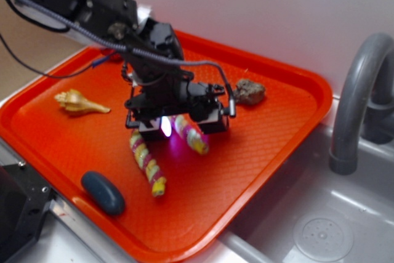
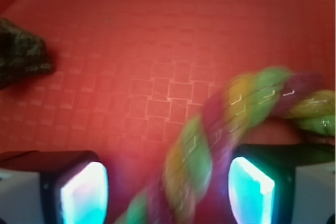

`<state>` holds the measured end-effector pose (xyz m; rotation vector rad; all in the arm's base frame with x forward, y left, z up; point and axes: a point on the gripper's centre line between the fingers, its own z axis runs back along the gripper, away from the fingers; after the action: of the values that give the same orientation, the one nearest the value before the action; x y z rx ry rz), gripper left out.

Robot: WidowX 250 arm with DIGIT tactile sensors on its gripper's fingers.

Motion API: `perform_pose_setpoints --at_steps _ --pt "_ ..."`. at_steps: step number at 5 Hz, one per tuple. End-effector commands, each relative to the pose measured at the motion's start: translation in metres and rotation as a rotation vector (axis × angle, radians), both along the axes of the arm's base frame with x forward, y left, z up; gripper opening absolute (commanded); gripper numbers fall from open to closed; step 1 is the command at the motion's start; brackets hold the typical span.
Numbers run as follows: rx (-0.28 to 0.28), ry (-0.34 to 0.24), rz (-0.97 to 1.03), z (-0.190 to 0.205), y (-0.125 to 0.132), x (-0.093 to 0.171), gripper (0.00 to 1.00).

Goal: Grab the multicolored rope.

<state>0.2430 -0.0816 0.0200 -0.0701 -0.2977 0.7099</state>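
- A tan seashell (image 1: 80, 103) lies at the left of the orange tray (image 1: 271, 146); a dark blue oval object (image 1: 103, 193) sits near the front rim.
- The multicolored rope (image 1: 148, 164) lies bent on the tray's middle; its bend is hidden under the pincer (image 1: 178, 126).
- The wrist view, blurred, shows the rope (image 2: 220, 129) between the pincer's (image 2: 168, 192) spread, glowing pads (image 2: 84, 195), open around it.
- A dark lumpy rock (image 1: 250, 92) lies further right; a grey sink (image 1: 326, 214) and faucet (image 1: 357, 90) stand beside the tray.

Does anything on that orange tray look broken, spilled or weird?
Nothing is spilled or broken. The multicolored rope lies bent under the gripper, which glows purple. A seashell, grey rock and dark blue oval lie scattered on the tray.
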Motion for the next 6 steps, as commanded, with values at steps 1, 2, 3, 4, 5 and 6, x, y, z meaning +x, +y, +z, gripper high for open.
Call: perform_pose_setpoints --at_steps 1,2,3,4,5,6 --pt "0.089 -0.021 -0.081 -0.006 0.01 0.0 0.0" --pt "0.134 0.006 -0.125 -0.001 0.017 -0.004 0.0" --pt "0.195 0.089 -0.286 0.034 0.021 0.003 0.0" --pt "0.218 0.121 -0.441 0.084 0.024 0.017 0.0" --pt "0.232 0.089 -0.547 0.135 0.032 0.022 0.0" --pt "0.227 0.065 -0.58 0.185 0.04 0.021 0.0"
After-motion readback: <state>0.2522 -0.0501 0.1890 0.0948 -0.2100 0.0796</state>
